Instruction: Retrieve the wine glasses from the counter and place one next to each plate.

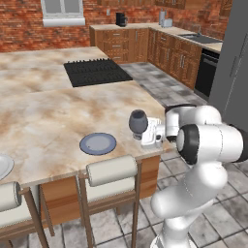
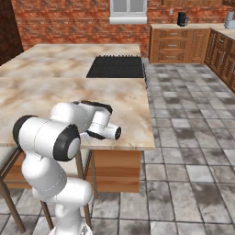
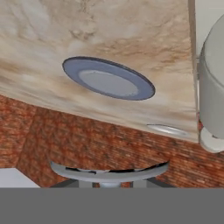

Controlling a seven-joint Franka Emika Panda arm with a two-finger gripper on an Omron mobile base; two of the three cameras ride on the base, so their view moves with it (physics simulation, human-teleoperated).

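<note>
wine glass (image 1: 138,121) held in closed jaws beside plate (image 1: 98,143), hand view adds second plate (image 3: 168,129)

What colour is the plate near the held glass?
Pale grey-blue plate, clearest in the hand view.

Two rear base views; rolled hand view.

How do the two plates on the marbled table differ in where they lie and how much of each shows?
The near plate lies whole on the marbled table, close to the wine glass at the gripper. The far plate sits at the picture's left edge, cut off, above a stool. Both are round, pale and shallow.
</note>
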